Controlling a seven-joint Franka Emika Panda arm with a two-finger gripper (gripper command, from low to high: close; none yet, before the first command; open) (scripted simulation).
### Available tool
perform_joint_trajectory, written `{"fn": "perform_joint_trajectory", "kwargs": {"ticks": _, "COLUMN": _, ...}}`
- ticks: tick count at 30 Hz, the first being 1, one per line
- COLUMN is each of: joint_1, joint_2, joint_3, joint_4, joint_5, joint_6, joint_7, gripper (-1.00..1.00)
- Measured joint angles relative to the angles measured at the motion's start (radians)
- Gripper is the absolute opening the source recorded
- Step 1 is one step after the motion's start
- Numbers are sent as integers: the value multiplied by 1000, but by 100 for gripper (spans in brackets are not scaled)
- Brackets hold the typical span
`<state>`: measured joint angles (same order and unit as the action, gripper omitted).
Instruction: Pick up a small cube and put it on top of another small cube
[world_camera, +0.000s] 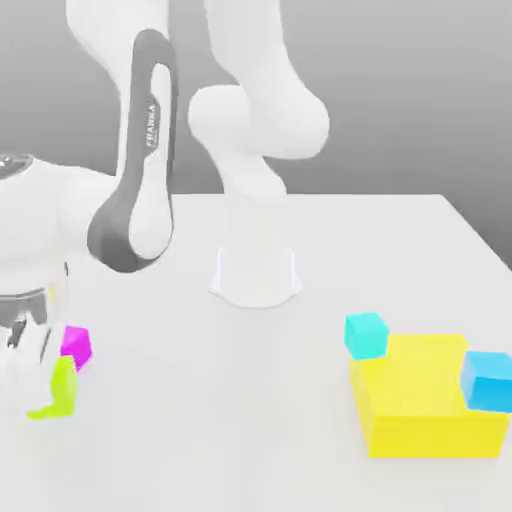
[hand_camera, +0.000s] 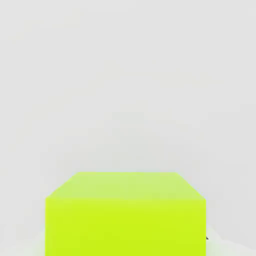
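The work surface (world_camera: 270, 440) is a plain, pale gray-white tabletop — broad and level, extending beneath and beyond the fingers. Its straight far edge lies well apart from the fingers. Behind that edge, the backdrop (world_camera: 370, 110) is smooth gray — darker low down, lighter higher up. Lighting is bright and even.

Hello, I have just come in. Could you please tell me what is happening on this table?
The robot arm has its gripper down at the lime-green cube and appears to have closed on it, probably to lift it. Nearby is a magenta cube. Towards the exterior view's right are a cyan cube, a large yellow block and a blue cube. The green cube is not stacked on another small cube yet.
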<state>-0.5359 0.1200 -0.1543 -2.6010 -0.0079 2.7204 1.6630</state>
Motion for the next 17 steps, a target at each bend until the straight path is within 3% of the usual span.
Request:
{"fn": "perform_joint_trajectory", "kwargs": {"ticks": 7, "joint_1": -171, "joint_2": -246, "joint_3": -70, "joint_4": -177, "joint_5": -69, "joint_6": -65, "joint_7": 321, "gripper": -100}}
{"fn": "perform_joint_trajectory", "kwargs": {"ticks": 13, "joint_1": -169, "joint_2": -91, "joint_3": -70, "joint_4": -196, "joint_5": 36, "joint_6": 106, "joint_7": 282, "gripper": -100}}
{"fn": "perform_joint_trajectory", "kwargs": {"ticks": 14, "joint_1": -173, "joint_2": -61, "joint_3": -61, "joint_4": -195, "joint_5": 57, "joint_6": 135, "joint_7": 267, "gripper": 100}}
{"fn": "perform_joint_trajectory", "kwargs": {"ticks": 17, "joint_1": -173, "joint_2": -61, "joint_3": -61, "joint_4": -195, "joint_5": 57, "joint_6": 135, "joint_7": 267, "gripper": 100}}
